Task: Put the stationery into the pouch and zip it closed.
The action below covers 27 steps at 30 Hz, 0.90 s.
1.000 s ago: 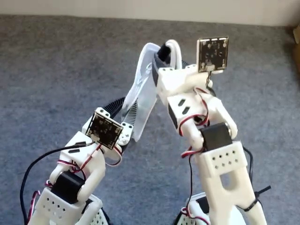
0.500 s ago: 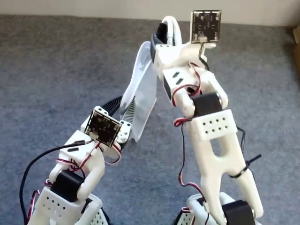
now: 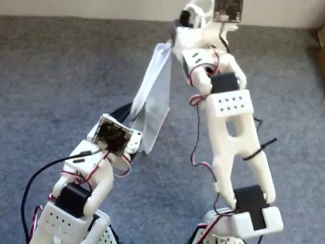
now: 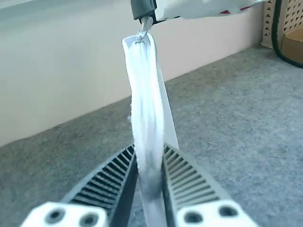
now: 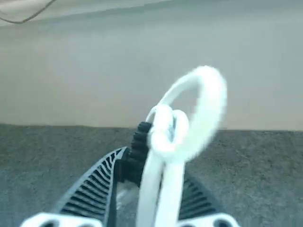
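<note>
Reaching farther out than 1 second ago, the right arm point(image 3: 231, 127) has drawn the translucent pouch point(image 3: 155, 96) taut, clear of the table. Nearest, the left gripper point(image 4: 149, 158) is clamped on its lower end; at the far end the right gripper point(image 5: 147, 142) pinches the zip's white cord loop point(image 5: 203, 104). Zipping looks nearly done, and 1 last steady pull should finish it. I can't make out any stationery inside.

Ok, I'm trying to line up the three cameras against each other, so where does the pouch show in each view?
High view: the pouch hangs slantwise in mid-air, mid-frame.
Left wrist view: the pouch is edge-on, clamped in the left gripper, running away to its zipper pull.
Right wrist view: the pouch body is too hidden to tell; a white cord loop sits in the right gripper.
Shared landmark: the grey carpet.
</note>
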Tool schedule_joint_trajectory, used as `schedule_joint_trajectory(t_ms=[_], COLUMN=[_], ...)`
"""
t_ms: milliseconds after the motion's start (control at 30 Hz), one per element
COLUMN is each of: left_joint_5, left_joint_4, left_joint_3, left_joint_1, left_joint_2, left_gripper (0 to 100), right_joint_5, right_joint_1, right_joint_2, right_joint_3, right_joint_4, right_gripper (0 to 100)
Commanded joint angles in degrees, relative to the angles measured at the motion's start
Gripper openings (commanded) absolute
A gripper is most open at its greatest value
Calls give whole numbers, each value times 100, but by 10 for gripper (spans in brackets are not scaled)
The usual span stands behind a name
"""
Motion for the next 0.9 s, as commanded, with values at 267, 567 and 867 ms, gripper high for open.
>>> schedule_joint_trajectory(t_ms=[267, 567, 867], left_joint_5=[-18, -18, -9], left_joint_4=[255, 255, 264], left_joint_3=[13, 13, 4], left_joint_1=[-268, -268, -215], left_joint_2=[-13, -13, -13], left_gripper=[6, 6, 29], right_joint_5=[79, 44, 79], right_joint_1=[989, 954, 971], right_joint_2=[1033, 1024, 338], right_joint_3=[-1226, -1262, -1209], right_joint_4=[-84, 549, 1719], right_gripper=[4, 4, 4])
